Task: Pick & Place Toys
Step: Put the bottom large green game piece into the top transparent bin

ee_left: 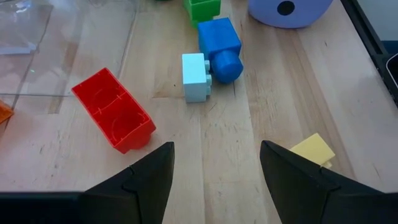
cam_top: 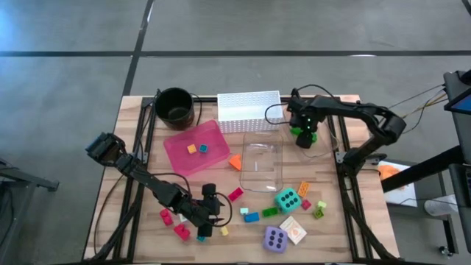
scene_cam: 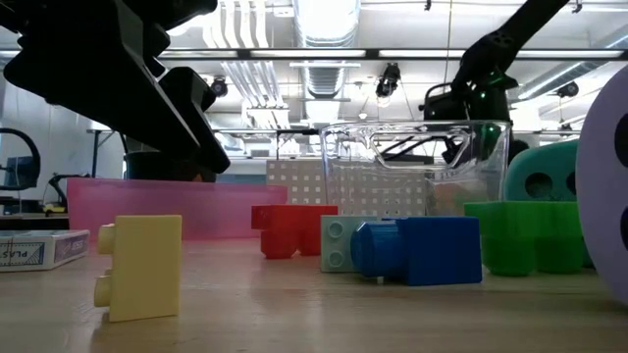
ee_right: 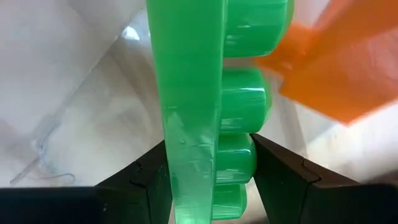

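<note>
My right gripper (cam_top: 303,137) hangs at the table's far right, beside the white perforated basket (cam_top: 249,112), shut on a long green brick (ee_right: 199,93). My left gripper (cam_top: 212,211) stands open low over the near left of the table, with bare wood between its fingers (ee_left: 216,155). Ahead of it a red brick (ee_left: 113,118) lies tipped over, and a pale blue brick (ee_left: 196,78), a blue brick (ee_left: 221,46) and a yellow brick (ee_left: 314,149) rest on the wood. More small bricks lie scattered along the near edge. My right gripper pinches the green brick between its two fingers, one on the smooth face (ee_right: 180,155) and one against the row of studs (ee_right: 239,158). The fingers come from above, pointing down, at one end of the brick. The brick hangs lengthwise below them, lifted clear.
A black round pot (cam_top: 175,107) stands at the far left. The pink tray (cam_top: 213,151) holds two small bricks. A clear box (cam_top: 263,163) sits mid-table. A teal die (cam_top: 287,199), a purple die (cam_top: 275,239) and cards (cam_top: 294,231) lie at the near right.
</note>
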Robot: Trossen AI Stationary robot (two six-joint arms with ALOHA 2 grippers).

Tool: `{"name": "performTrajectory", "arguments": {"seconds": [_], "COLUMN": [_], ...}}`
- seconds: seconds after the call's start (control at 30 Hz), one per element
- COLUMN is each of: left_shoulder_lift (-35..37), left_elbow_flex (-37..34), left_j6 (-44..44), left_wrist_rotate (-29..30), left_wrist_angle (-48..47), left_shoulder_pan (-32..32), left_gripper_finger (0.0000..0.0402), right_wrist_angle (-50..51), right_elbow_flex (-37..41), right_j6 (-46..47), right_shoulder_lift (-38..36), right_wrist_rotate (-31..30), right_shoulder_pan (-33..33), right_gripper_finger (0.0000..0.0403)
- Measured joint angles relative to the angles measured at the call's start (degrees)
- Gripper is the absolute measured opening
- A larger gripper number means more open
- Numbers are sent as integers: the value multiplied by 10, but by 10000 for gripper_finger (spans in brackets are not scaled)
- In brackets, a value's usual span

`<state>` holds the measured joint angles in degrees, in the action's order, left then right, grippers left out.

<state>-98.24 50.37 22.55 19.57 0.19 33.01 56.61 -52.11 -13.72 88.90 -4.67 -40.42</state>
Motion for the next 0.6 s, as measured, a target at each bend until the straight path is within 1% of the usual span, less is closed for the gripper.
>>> {"name": "performTrajectory", "arguments": {"seconds": [0.3,0.47,0.6], "left_shoulder_lift": [0,0,0], "left_elbow_flex": [0,0,0], "left_j6": [2,7,18], "left_wrist_rotate": [0,4,6], "left_wrist_angle": [0,5,11], "left_shoulder_pan": [0,-2,-5], "left_gripper_finger": [242,242,242], "right_wrist_angle": [19,20,28], "right_elbow_flex": [-1,1,2], "right_j6": [4,34,36], "right_shoulder_lift": [-25,-27,-29], "right_wrist_rotate": [2,8,6], "right_shoulder_pan": [0,1,4], "right_gripper_finger": [190,190,190]}}
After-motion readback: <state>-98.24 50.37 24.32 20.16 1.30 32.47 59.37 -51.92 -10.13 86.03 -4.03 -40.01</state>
